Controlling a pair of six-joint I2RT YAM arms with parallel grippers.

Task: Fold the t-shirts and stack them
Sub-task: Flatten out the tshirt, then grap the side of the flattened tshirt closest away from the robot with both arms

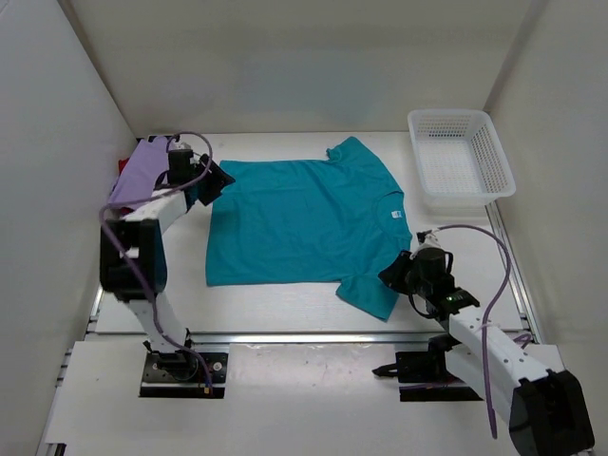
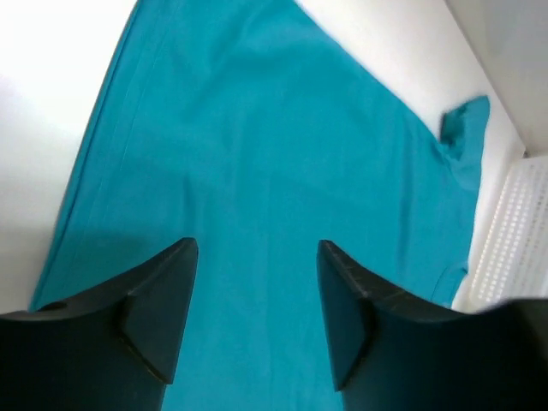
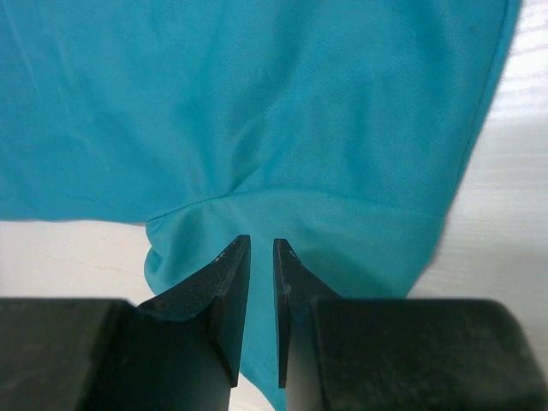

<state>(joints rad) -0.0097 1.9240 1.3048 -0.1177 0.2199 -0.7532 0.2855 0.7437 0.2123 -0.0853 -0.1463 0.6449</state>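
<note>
Jaws wide, left gripper (image 2: 257,247), over teal t-shirt (image 2: 257,128) | right gripper (image 3: 261,241) narrowly parted

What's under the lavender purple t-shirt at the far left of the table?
A sliver of dark red cloth peeks out at the left edge of the lavender purple t-shirt. The lavender cloth covers the rest, so its fold cannot be judged.

Plain white walls (image 1: 285,66) enclose a white table (image 1: 275,306); lighting seems even.
</note>
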